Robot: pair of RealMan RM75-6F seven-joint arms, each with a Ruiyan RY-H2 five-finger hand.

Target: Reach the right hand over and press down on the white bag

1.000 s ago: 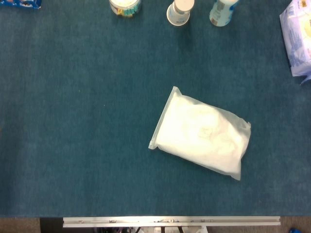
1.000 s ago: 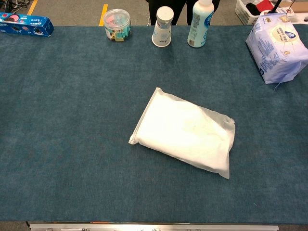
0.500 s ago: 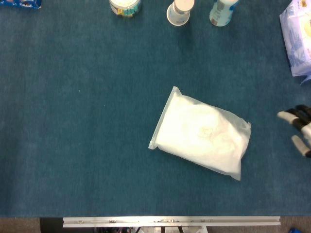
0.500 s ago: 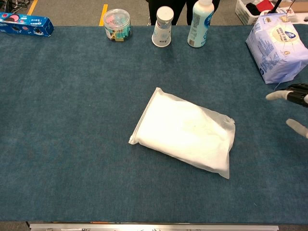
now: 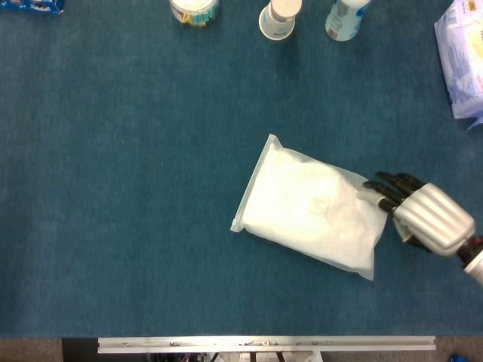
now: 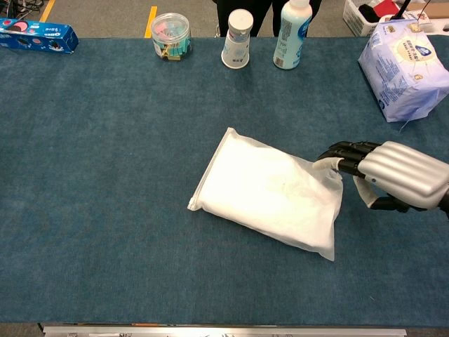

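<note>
A white bag (image 5: 312, 209) (image 6: 270, 193) lies flat and slanted on the blue-green table mat, a little right of the middle. My right hand (image 5: 423, 215) (image 6: 393, 174) has come in from the right at the bag's right end, palm down, fingers stretched out and holding nothing. Its fingertips (image 5: 375, 187) (image 6: 330, 156) reach the bag's upper right corner; whether they touch it is unclear. My left hand shows in neither view.
Along the far edge stand a clear jar with coloured clips (image 6: 170, 36), a paper cup (image 6: 237, 39) and a white bottle (image 6: 292, 34). A blue box (image 6: 38, 36) lies far left. A pale blue wrapped pack (image 6: 405, 69) sits far right, behind my right hand.
My right hand has moved leftward from the right edge of the view to the bag's right end. The bag has not shifted.
</note>
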